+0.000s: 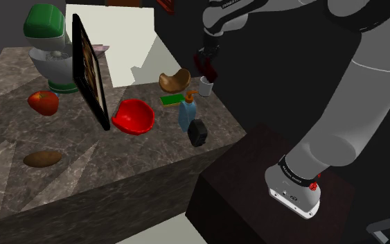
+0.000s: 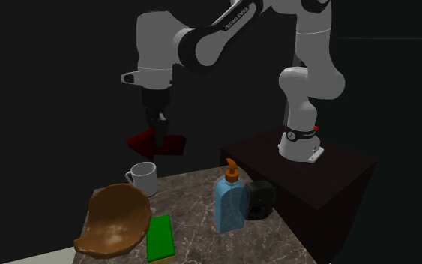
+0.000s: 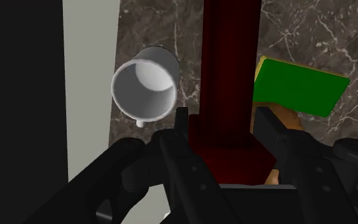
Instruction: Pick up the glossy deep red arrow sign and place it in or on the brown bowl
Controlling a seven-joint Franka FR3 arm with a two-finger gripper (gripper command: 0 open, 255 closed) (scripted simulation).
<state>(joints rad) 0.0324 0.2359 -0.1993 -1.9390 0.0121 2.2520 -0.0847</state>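
Note:
The deep red arrow sign (image 2: 157, 142) hangs in the air above the table's far corner, clasped by my black gripper (image 2: 157, 124). In the wrist view its dark red shaft (image 3: 225, 76) runs between the two fingers (image 3: 265, 126), which press on it from both sides. The brown bowl (image 2: 115, 217) stands on the marble table, below and to the second exterior view's left of the gripper. In the shoulder view the bowl (image 1: 174, 80) lies just left of the gripper (image 1: 204, 64) and the sign (image 1: 200, 66). A sliver of the bowl (image 3: 287, 118) shows under the green block.
A white mug (image 2: 143, 178) stands almost under the sign. A green block (image 2: 159, 238), a blue soap bottle (image 2: 229, 201) and a black box (image 2: 259, 199) sit near the bowl. A red bowl (image 1: 134, 116) and a dark upright panel (image 1: 89, 69) stand further along the table.

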